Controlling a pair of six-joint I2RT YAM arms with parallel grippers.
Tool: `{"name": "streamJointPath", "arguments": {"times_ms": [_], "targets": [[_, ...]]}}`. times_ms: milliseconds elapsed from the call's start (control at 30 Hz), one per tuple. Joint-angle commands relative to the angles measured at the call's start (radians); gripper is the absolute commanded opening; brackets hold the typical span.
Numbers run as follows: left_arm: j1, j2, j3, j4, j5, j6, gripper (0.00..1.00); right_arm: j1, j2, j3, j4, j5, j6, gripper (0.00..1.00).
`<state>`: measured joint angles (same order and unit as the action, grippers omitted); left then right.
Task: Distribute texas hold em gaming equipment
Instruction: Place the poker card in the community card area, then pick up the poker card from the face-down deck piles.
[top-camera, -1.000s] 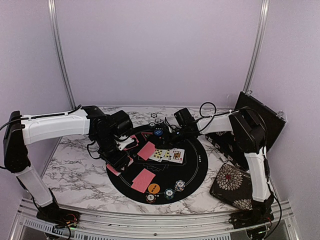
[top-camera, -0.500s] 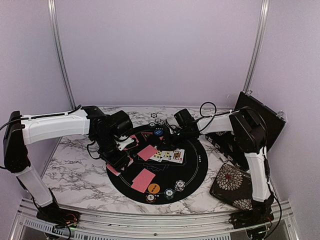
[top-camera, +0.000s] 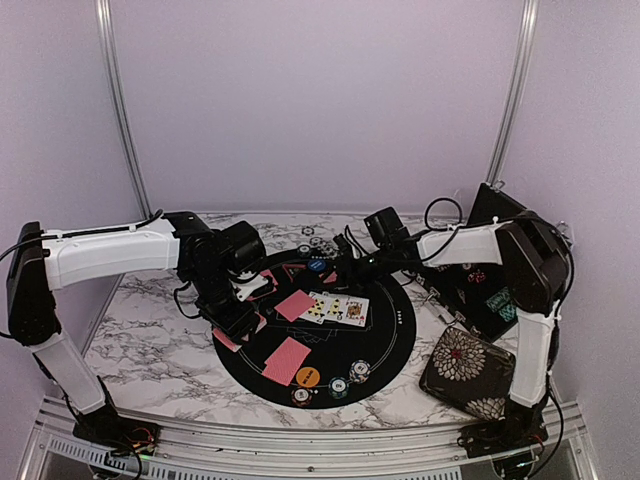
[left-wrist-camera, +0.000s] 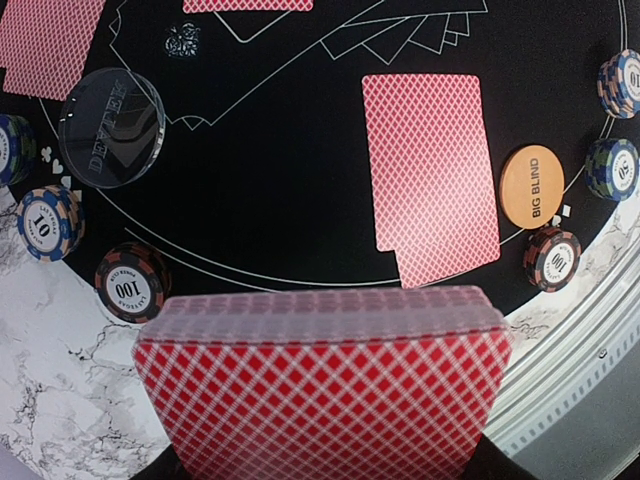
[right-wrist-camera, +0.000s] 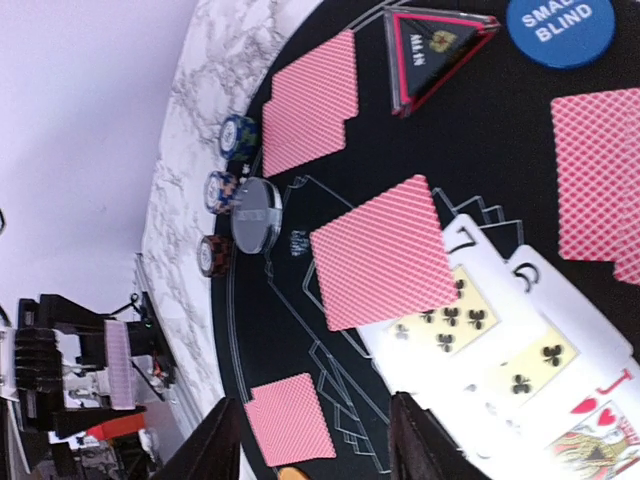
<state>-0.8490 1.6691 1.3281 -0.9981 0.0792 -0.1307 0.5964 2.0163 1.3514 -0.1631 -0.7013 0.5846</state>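
Note:
A round black mat (top-camera: 395, 320) carries red-backed playing cards (top-camera: 289, 360), three face-up cards (top-camera: 335, 310), a blue small-blind disc (top-camera: 317, 266), a red-edged black triangle (top-camera: 291, 272) and an orange big-blind disc (top-camera: 308, 377). Small chip stacks (top-camera: 359, 371) stand along its near rim. My left gripper (top-camera: 240, 318) hovers over the mat's left edge, shut on a deck of red-backed cards (left-wrist-camera: 320, 380). My right gripper (right-wrist-camera: 320, 440) is open and holds nothing; it hangs over the mat's far right (top-camera: 350, 268), apart from the blue disc (right-wrist-camera: 560, 25) and the triangle (right-wrist-camera: 435, 50).
A floral pouch (top-camera: 465, 370) lies at the near right and an open black case (top-camera: 500, 270) leans behind it. A clear dealer disc (left-wrist-camera: 110, 125) and more chips (left-wrist-camera: 45, 222) sit at the mat's left rim. White marble table (top-camera: 150, 350) surrounds the mat.
My right gripper has opened and drawn back to the right, away from the blue disc; its arm has swung right, uncovering the case. The left arm has not moved.

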Motion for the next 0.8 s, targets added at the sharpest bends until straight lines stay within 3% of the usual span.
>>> {"name": "streamJointPath", "arguments": {"times_ms": [0,333,767], "targets": [[0.004,-0.018,0.023,-0.008,0.015,0.003,0.44,0.058,-0.051,-0.049,0.208,-0.094,0.143,0.52],[0.002,-0.005,0.04,-0.01,0.023,0.006,0.44,0.175,-0.013,-0.103,0.501,-0.178,0.368,0.61],[-0.001,0.013,0.068,-0.015,0.023,0.016,0.44,0.234,0.029,-0.118,0.623,-0.202,0.471,0.63]]}}
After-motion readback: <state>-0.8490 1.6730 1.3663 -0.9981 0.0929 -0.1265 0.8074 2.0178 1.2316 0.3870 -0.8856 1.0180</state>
